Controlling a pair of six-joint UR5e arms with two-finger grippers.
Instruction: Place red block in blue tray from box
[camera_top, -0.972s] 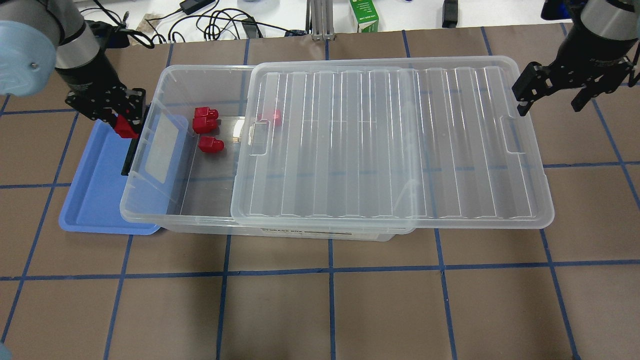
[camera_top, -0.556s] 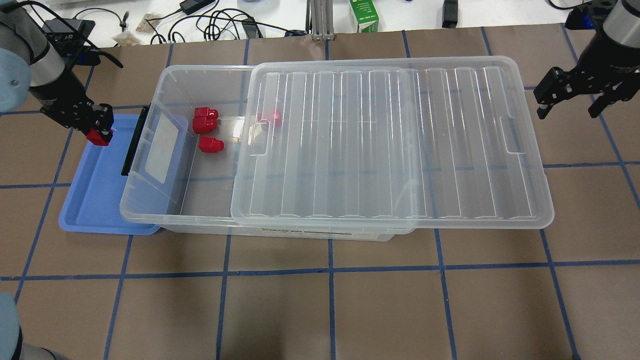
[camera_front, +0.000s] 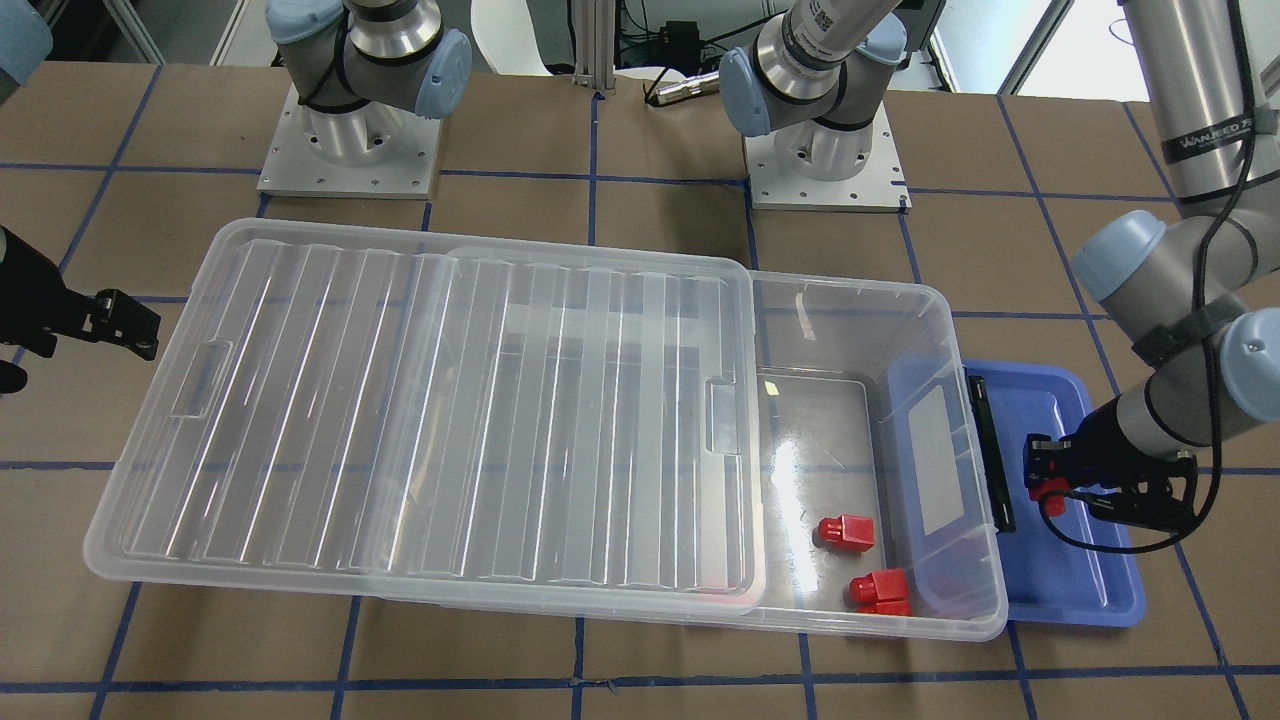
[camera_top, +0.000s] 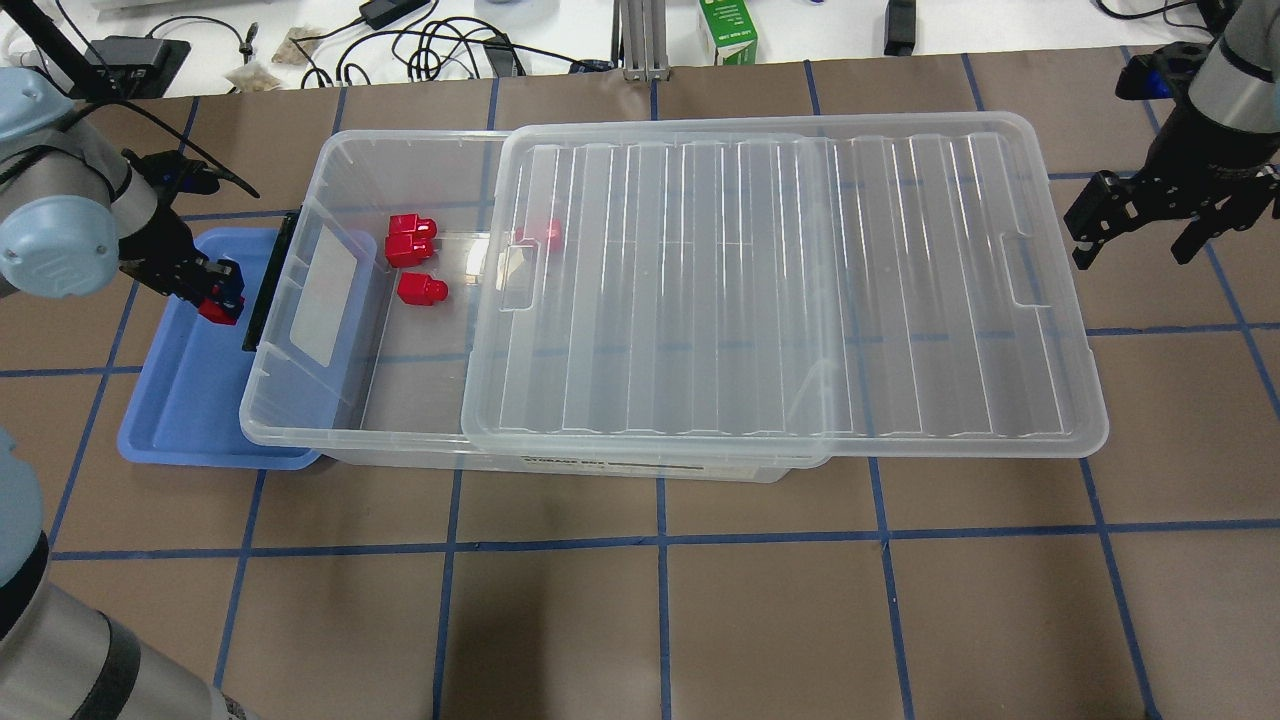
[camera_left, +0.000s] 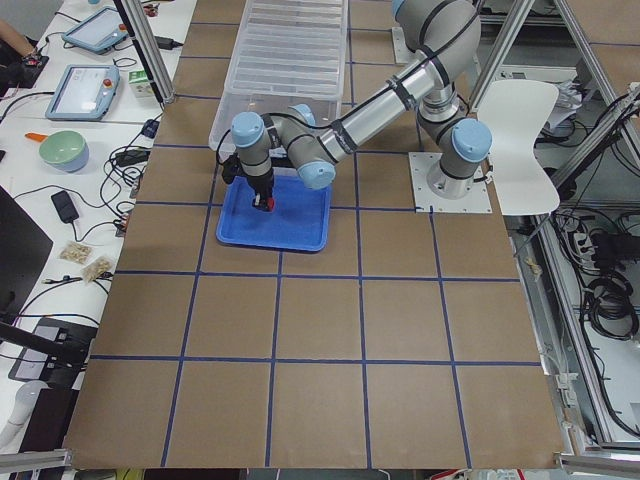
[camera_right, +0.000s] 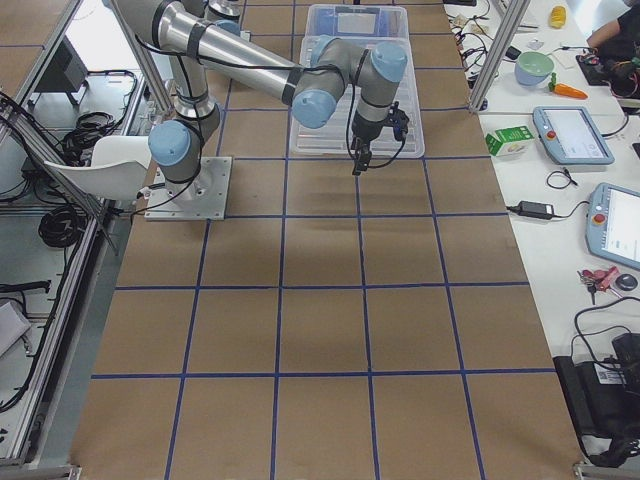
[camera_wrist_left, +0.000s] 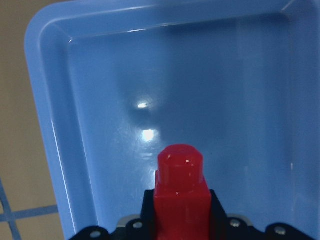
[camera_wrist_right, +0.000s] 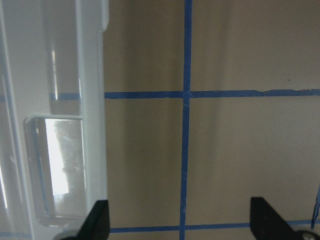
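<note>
Spanning every view: brown table (camera_top: 660, 600), gridded with blue tape.

Box (camera_top: 420, 370), clear plastic, lies long axis 9-to-3 in the overhead view. Ribbed lid (camera_top: 780, 290) sits offset toward 3 o'clock and overhangs that end. The 9 o'clock end of the box is uncovered.

Blue tray (camera_top: 190, 400) sits at the box's 9 o'clock end. Its near rim is tucked under the box's flared lip. Black latch (camera_top: 268, 290) stands on that end wall, between tray and box interior.

Right gripper (camera_top: 1135, 250) hangs off the lid's 3 o'clock end, toward 2 o'clock, apart from the lid. Its fingers are spread wide with nothing between them; the wrist view shows only table and lid edge below.

Left gripper (camera_top: 222, 297) is over the tray's 12 o'clock half, just beside the latch. Its fingers are clamped on the red block (camera_wrist_left: 180, 190), stub pointing down at the tray floor. There is no contact with the floor.

Loose red blocks (camera_top: 410, 240): two on the uncovered box floor, toward 12 o'clock, one just beside the other. A third shows blurred through the lid.
</note>
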